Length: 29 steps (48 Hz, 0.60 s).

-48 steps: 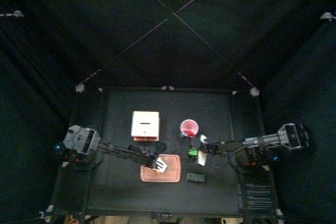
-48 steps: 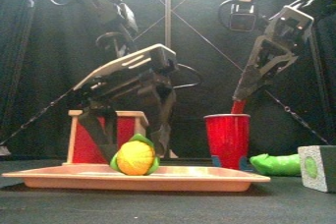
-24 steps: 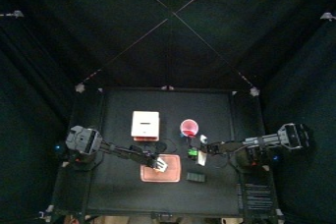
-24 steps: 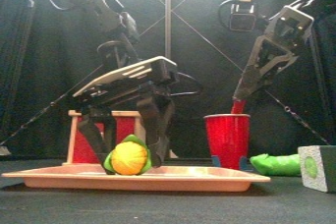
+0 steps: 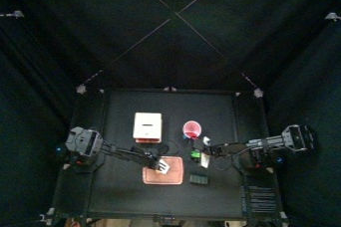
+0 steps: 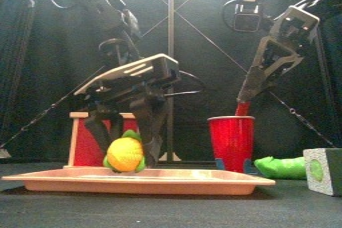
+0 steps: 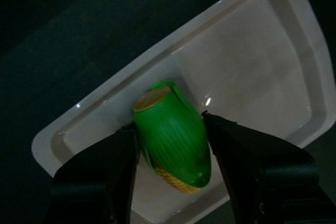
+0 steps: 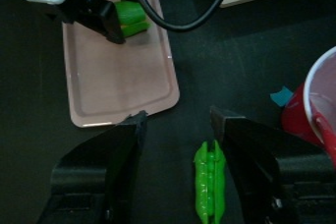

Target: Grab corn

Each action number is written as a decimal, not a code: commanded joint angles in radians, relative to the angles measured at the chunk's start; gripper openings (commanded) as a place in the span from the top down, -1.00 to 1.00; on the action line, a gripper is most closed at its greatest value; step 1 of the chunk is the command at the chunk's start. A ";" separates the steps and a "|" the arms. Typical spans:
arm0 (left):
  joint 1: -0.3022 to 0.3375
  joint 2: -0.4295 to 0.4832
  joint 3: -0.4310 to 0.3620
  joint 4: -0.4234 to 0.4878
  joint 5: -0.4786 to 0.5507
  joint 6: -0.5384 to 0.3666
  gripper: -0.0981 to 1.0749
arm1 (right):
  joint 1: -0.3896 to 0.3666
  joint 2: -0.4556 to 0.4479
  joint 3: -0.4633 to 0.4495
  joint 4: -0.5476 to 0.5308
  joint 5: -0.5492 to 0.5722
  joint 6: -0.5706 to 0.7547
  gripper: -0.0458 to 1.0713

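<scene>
The corn (image 6: 124,154), yellow with a green husk, hangs just above the pink tray (image 6: 201,180) toward its left end. My left gripper (image 6: 130,132) is shut on it. In the left wrist view the corn (image 7: 174,141) sits between the two jaws over the tray (image 7: 269,61). From above, the left gripper (image 5: 160,164) is over the tray (image 5: 166,178). My right gripper (image 8: 178,120) is open and holds nothing. It hovers above a green pod (image 8: 207,181), beside the tray (image 8: 118,85). The right wrist view also shows the corn (image 8: 128,17).
A red cup (image 6: 231,140) stands behind the tray's right end. A red and white box (image 5: 147,124) stands at the back left. The green pod (image 6: 281,167) and a green-and-white block (image 6: 322,170) lie at the front right. The right arm (image 6: 267,57) hangs over the green pod.
The corn has shifted to the left and risen a little off the tray in the left gripper. The right arm has stayed where it was.
</scene>
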<state>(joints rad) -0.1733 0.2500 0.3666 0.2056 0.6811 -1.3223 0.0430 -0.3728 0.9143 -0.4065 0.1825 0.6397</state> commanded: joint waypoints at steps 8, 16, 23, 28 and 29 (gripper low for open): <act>0.003 -0.063 -0.021 0.005 0.005 0.048 -0.55 | 0.000 -0.015 -0.015 -0.002 -0.008 0.002 -0.66; 0.003 -0.049 -0.021 -0.008 0.003 0.058 -0.55 | 0.000 -0.015 -0.015 -0.002 -0.006 0.002 -0.66; 0.003 -0.049 -0.021 -0.006 0.005 0.057 -0.55 | 0.000 -0.015 -0.015 -0.002 -0.006 0.002 -0.66; 0.003 -0.049 -0.021 -0.008 0.003 0.057 -0.55 | 0.000 -0.015 -0.015 -0.002 -0.006 0.002 -0.66; 0.003 -0.049 -0.021 -0.008 0.005 0.057 -0.55 | 0.000 -0.014 -0.015 -0.002 -0.006 0.002 -0.66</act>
<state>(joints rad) -0.1733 0.2163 0.3666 0.1963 0.6888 -1.2655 0.0430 -0.3728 0.9143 -0.4065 0.1825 0.6412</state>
